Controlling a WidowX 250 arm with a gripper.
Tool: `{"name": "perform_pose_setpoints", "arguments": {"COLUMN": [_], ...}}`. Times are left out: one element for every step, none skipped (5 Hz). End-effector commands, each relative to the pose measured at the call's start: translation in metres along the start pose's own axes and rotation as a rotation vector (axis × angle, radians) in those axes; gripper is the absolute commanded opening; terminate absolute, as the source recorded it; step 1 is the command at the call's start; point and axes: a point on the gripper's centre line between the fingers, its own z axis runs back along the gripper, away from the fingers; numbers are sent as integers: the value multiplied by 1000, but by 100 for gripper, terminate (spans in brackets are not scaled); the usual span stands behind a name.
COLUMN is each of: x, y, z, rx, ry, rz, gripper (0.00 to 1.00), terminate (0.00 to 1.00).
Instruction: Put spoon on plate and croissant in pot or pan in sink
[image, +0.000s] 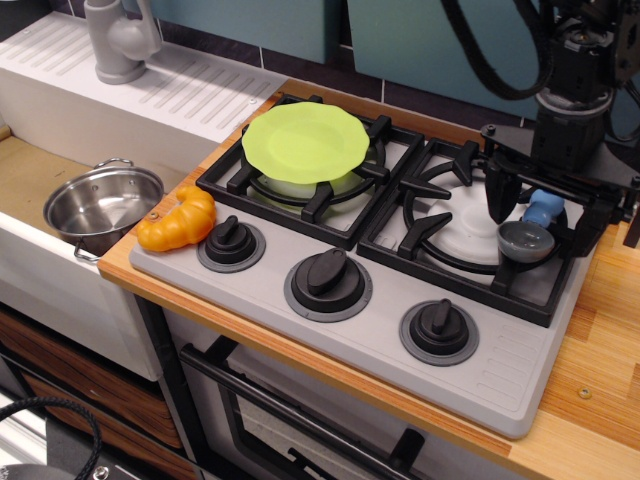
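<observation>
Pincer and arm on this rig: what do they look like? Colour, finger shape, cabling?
The pincer is all black: two tapered, pointed fingers hang from a wide black crossbar. Above it sits a dark cylindrical wrist section with a ribbed ring. Thick black cables loop beside the arm at the top of the view. No markings or labels are legible.

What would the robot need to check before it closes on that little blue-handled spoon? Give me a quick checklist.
1. Gripper open around the spoon: ok, one of the fingers stands on each side of the handle.
2. Fingers low enough to grip: cannot tell.
3. Spoon reachable on the right burner grate: ok.
4. Plate bare, ready for the spoon: ok.
5. Croissant waiting beside the sink: ok.
6. Pot empty in the sink: ok.
</observation>
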Motion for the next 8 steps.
{"name": "perform_pose_setpoints", "arguments": {"x": [8, 8, 8, 6, -1, -6, -5, 0], "y": [0, -2, -5, -7, -6, -2, 14, 34], "z": [7, 10, 13, 20, 38, 53, 62, 64], "rx": [-15, -30, -30, -23, 22, 47, 64, 105], "ry": [-47, -37, -29, -19, 7, 24, 23, -3], "rz": [6, 13, 23, 30, 24, 14, -22, -69], "gripper": [0, 0, 0, 0, 0, 0, 0, 0], "terminate": [0, 0, 0, 0, 0, 0, 0, 0]}}
